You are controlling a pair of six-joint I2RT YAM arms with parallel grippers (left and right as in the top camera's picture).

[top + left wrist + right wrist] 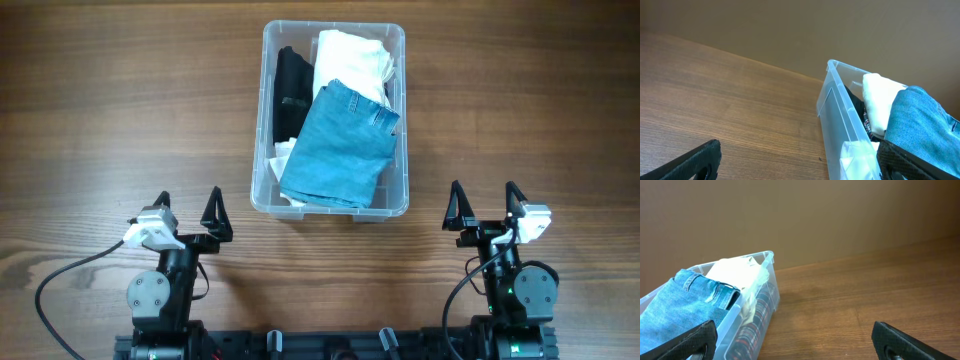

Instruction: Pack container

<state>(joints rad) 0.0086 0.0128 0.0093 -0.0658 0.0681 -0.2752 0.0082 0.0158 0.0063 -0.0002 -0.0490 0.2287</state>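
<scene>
The left tool (188,200) and the right tool (483,195) both gape wide open, holding nothing. The container (330,27) sits on the tabletop (100,100) ahead of them and between the two, filled with folded jeans (335,145), a white garment (350,60) and a black garment (292,85). Packing looks nearly complete. The next move is probably to press the jeans flat.

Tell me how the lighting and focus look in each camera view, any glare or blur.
Overhead: even, soft light, sharp throughout, only a faint shadow beside the container, no harsh glare. Left wrist: the left gripper shows as dark, soft-edged fingers at the bottom edge. Right wrist: a soft shadow falls on the table right of the container.
</scene>
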